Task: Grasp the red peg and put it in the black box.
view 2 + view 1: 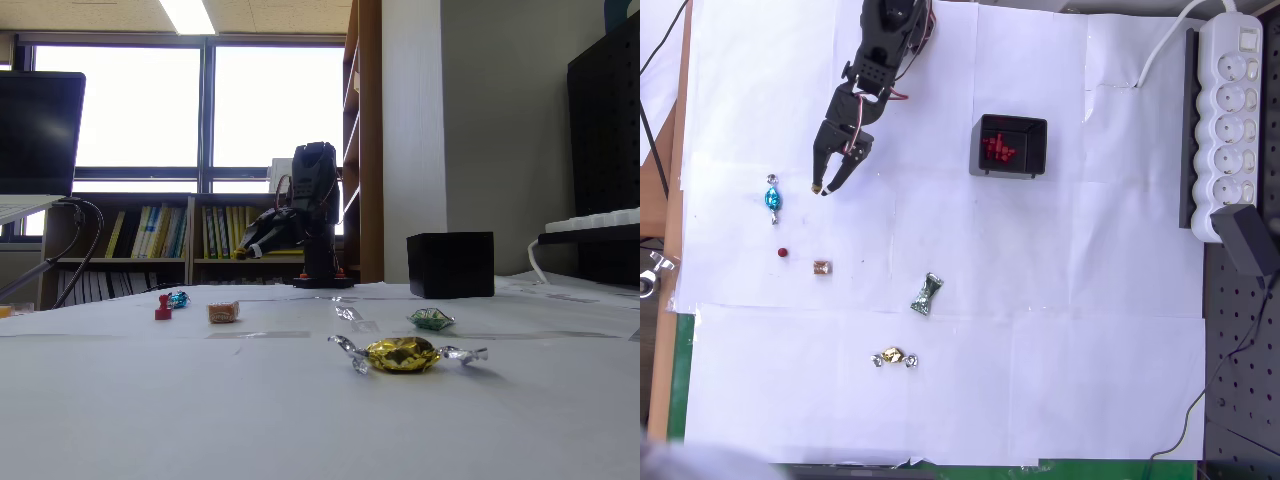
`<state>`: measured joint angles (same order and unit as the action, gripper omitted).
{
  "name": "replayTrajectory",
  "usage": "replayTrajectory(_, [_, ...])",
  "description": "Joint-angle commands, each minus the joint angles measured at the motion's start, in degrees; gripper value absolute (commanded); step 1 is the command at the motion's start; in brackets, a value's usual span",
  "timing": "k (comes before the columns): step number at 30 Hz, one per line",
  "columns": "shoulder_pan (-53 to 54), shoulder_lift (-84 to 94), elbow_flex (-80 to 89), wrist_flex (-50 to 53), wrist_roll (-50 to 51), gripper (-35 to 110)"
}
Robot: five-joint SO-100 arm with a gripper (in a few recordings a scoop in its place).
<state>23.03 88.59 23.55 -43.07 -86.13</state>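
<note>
Hand: hand [826, 188] is being held low over the white-papered table [1090, 300] in the overhead view, fingers parted narrowly, nothing being gripped; in the fixed view it [243, 253] is being seen at the left of the arm, pointing down and left.
Red peg: red peg [783, 253] is being left free on the paper, below and left of the hand, apart from it; in the fixed view it [163, 308] is standing upright.
Black box: black box [1008, 146] is sitting well to the right of the hand, with red pieces [998, 148] lying inside; its dark side [450, 264] is being shown in the fixed view.
Neighbours: blue-wrapped candy [772, 198] is lying just left of the hand; brown-gold cube [822, 267] is lying just right of the peg; green-wrapped candy [926, 294] and gold-wrapped candy [893, 357] are lying lower.
Edge: power strip [1230, 120] is lying at the right.
</note>
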Motion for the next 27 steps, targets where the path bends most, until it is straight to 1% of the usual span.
replayTrajectory(1, [0.0, 2.6, 4.7, -5.4, -0.3, 0])
replayTrajectory(6, [-0.5, 9.7, 7.5, -9.3, 0.1, 0])
replayTrajectory(14, [0.5, 23.6, 14.8, -19.5, 1.1, 0])
replayTrajectory(27, [3.9, 35.9, 17.8, -34.4, 3.0, 1])
